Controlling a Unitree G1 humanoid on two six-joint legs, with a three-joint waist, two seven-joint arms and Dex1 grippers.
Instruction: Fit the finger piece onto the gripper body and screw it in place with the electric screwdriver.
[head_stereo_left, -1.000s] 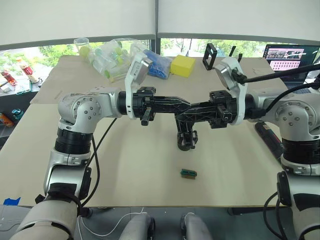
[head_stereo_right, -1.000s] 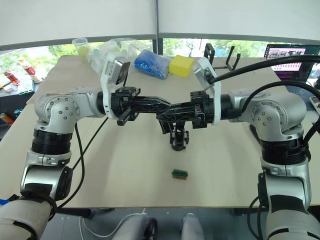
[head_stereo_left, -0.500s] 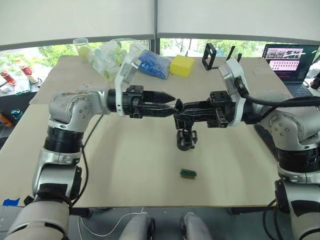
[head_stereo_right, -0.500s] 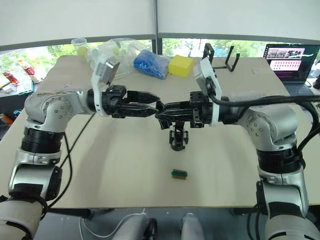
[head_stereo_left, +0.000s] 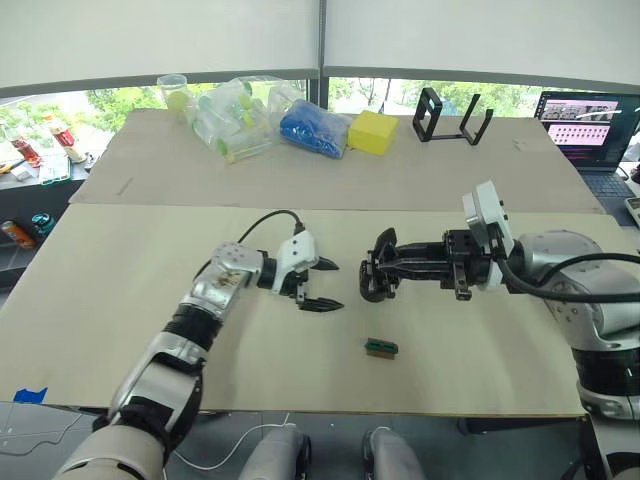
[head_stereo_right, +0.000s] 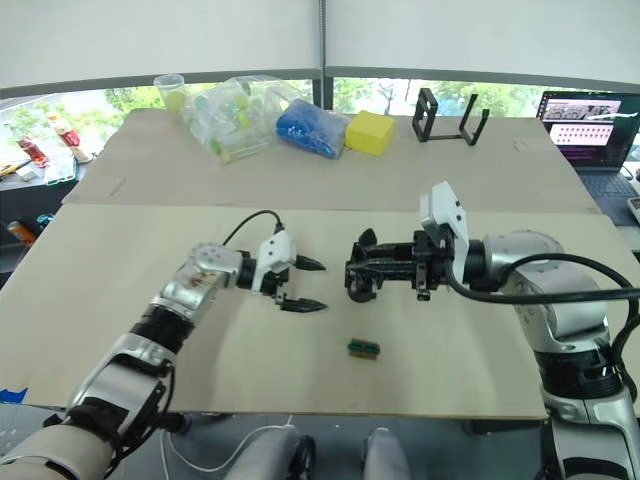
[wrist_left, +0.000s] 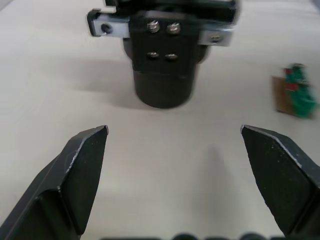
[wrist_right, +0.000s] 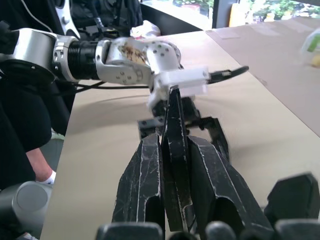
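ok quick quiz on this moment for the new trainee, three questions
1. True or false: the left gripper is open and empty.
2. The right gripper is shut on: A the laptop, B the gripper body, C the wire stand?
3. Which small thing lies on the table nearer the robot than both grippers?
Key: 1 true; 2 B; 3 the green-and-black block.

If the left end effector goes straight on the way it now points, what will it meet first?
Most likely the gripper body. The open left end effector points straight at it across bare table, and the right end effector holds it. The gap between them is hard to judge.
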